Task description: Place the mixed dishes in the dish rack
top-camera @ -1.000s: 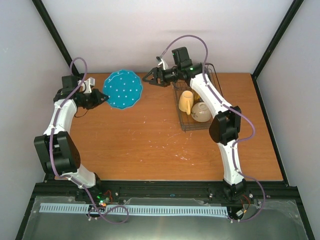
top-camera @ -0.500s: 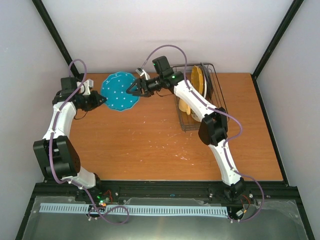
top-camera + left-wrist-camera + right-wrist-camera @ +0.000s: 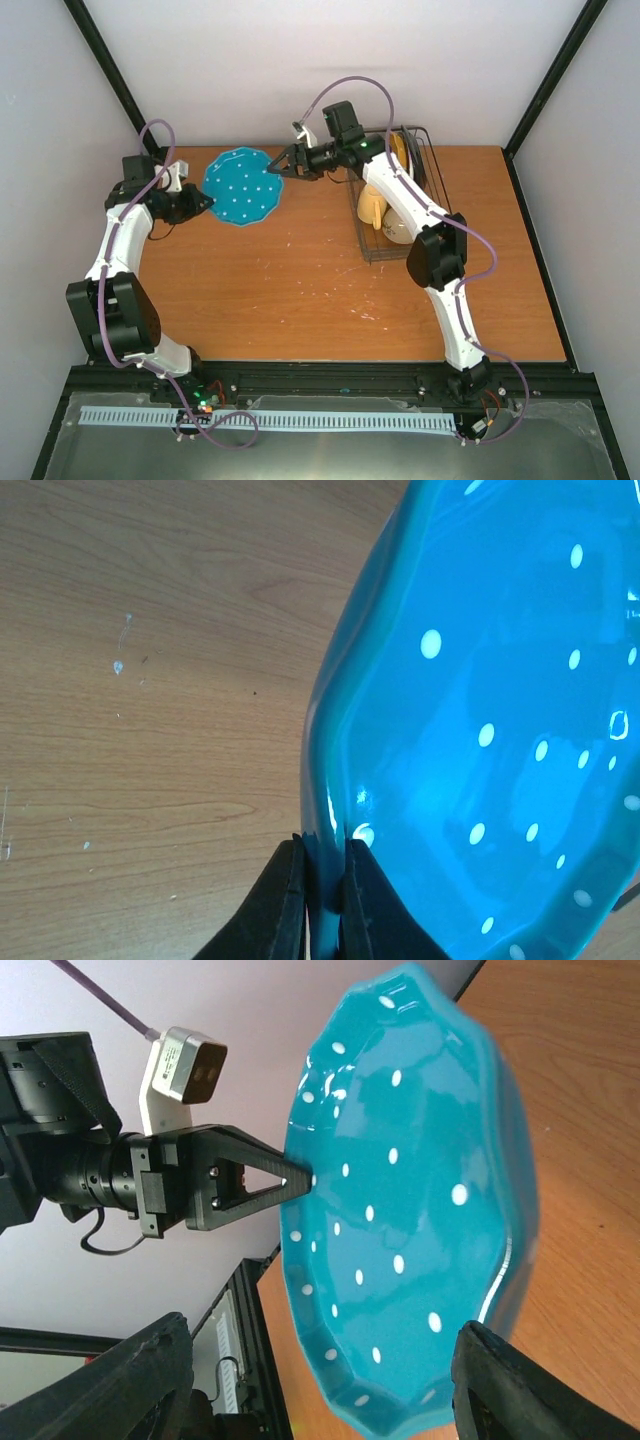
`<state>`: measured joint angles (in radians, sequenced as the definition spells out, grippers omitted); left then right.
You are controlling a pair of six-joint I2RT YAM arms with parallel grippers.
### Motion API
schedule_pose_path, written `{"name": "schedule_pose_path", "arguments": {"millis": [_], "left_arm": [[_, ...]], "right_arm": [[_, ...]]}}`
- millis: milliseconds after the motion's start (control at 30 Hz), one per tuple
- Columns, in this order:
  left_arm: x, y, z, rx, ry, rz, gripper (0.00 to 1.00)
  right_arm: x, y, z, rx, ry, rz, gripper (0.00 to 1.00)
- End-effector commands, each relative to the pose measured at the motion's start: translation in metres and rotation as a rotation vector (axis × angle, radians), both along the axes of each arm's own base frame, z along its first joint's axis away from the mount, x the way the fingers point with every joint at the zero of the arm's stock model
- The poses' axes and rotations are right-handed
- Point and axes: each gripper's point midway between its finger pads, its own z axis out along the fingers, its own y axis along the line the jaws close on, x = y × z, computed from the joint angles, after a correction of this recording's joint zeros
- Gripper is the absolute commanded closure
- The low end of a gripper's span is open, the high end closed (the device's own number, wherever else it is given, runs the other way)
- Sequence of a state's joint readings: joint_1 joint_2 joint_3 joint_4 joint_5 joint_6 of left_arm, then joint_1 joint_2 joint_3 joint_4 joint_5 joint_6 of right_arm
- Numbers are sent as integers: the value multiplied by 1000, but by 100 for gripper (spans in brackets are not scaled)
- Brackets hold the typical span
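Observation:
The blue plate (image 3: 243,187) with white dots is held tilted at the table's back left. My left gripper (image 3: 203,203) is shut on its left rim; in the left wrist view both fingers pinch the rim (image 3: 325,880) of the plate (image 3: 480,730). My right gripper (image 3: 280,167) is open and empty, just off the plate's right edge. In the right wrist view the plate (image 3: 400,1210) fills the space ahead between the spread fingers (image 3: 130,1380), with the left gripper (image 3: 250,1182) behind it. The dish rack (image 3: 385,257) holds a yellow mug (image 3: 371,206), a cream bowl (image 3: 397,232) and an orange-yellow plate (image 3: 400,150).
The rack stands at the back right of the wooden table (image 3: 300,290), under the right arm. The white back wall is close behind both grippers. Black frame posts (image 3: 105,70) rise at the back corners.
The right gripper swung left from the rack toward the blue plate, then drew back a little up and right. The left gripper stayed shut on the plate, which shifted slightly.

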<state>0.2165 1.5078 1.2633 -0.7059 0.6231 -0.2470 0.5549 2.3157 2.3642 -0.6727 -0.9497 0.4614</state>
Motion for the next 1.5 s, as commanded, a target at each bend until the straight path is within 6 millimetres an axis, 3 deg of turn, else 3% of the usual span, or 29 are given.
{"name": "schedule_pose_path", "arguments": {"millis": [0, 233, 500, 833, 867, 933, 1000, 1033, 1233, 1300, 1333, 1367, 1400, 1467], "left_arm": [[10, -8, 60, 2, -186, -60, 99], [9, -7, 65, 17, -196, -57, 99], [11, -9, 77, -2, -219, -62, 99], [7, -16, 76, -60, -222, -65, 99], [7, -16, 75, -64, -220, -63, 99], [8, -16, 75, -64, -219, -65, 99], [8, -16, 75, -61, -219, -65, 100], [9, -16, 74, -60, -217, -65, 99], [11, -14, 68, -60, -201, -61, 98], [13, -10, 65, -36, -191, -43, 76], [14, -6, 64, -16, -187, -30, 53], [15, -3, 63, 3, -183, -22, 12], [16, 1, 63, 30, -180, -9, 2], [17, 12, 65, 95, -179, 33, 0]], "right_arm": [[-6, -10, 11, -15, -32, -8, 30], [-3, -10, 3, -31, -32, -18, 30], [1, -4, -20, -48, 6, -10, 30], [-5, 32, -31, 29, 68, 46, 31], [-8, 38, -30, 39, 73, 58, 33], [-12, 47, -27, 67, 83, 83, 48], [-15, 54, -22, 93, 89, 102, 89], [-16, 56, -17, 104, 86, 106, 96], [-14, 52, 7, 121, 0, 80, 97], [-9, 46, 14, 115, -16, 48, 97], [-7, 43, 18, 113, -27, 34, 97], [-2, 39, 23, 105, -39, 8, 97], [2, 34, 26, 96, -53, -20, 97], [16, 17, 36, 62, -93, -101, 97]]}}
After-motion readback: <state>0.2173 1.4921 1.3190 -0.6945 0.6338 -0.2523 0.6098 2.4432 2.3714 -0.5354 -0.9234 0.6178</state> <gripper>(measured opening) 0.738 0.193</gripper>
